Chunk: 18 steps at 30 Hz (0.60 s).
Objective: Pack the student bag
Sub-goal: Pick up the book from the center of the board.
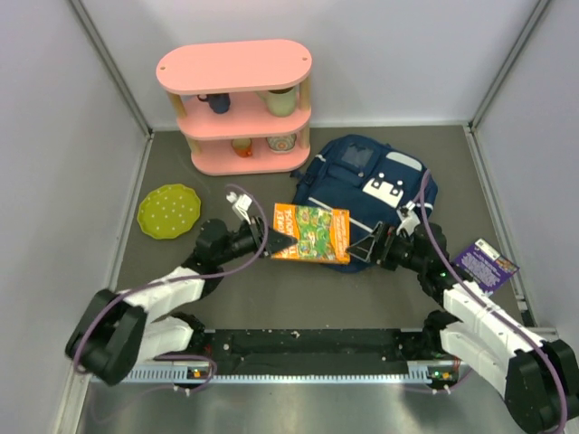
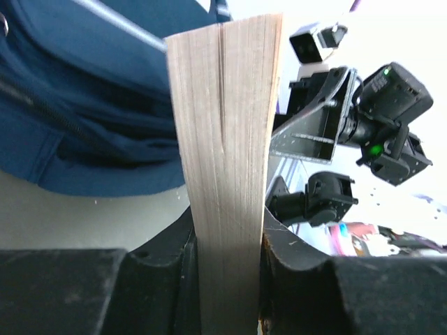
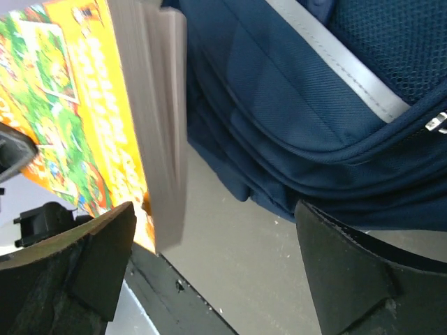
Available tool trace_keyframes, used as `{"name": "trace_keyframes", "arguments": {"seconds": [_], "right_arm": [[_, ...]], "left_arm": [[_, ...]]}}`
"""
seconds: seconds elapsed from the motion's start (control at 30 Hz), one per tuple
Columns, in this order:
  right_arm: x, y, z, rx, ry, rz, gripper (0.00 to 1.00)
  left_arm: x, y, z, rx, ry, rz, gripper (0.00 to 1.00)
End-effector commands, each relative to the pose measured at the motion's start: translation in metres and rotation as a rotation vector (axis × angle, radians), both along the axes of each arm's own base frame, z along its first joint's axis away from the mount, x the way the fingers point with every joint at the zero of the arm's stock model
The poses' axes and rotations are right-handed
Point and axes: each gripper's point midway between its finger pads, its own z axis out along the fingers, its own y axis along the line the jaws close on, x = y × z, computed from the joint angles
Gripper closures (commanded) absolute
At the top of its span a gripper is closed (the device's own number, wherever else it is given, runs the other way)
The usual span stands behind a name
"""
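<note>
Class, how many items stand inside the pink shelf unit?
4. Middle tier: dark blue mug left, pale green cup right. Bottom tier: orange item left, patterned bowl right. The top of the pink shelf unit may hide more.

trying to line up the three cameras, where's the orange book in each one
Top external: the orange book is at centre, overlapping the near edge of the student bag, with its left edge in the left gripper.
Left wrist: only its page edge shows, upright at centre, clamped between the fingers.
Right wrist: it is at upper left, with the cover and page edge showing.
Shared landmark: the navy student bag, next to the book in all three.
</note>
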Motion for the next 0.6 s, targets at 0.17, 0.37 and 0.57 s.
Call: {"name": "trace_keyframes", "arguments": {"seconds": [0.17, 0.37, 0.57], "right_arm": [[-0.002, 0.016, 0.087, 0.203, -0.201, 0.064, 0.02], [-0.002, 0.028, 0.120, 0.280, -0.280, 0.150, 0.02], [0.014, 0.038, 0.112, 0.288, -0.246, 0.174, 0.01]], "left_arm": [[0.004, 0.010, 0.093, 0.043, -0.298, 0.032, 1.00], [-0.005, 0.001, 0.098, 0.009, -0.330, -0.061, 1.00], [-0.037, -0.008, 0.123, -0.122, -0.418, -0.253, 1.00]]}}
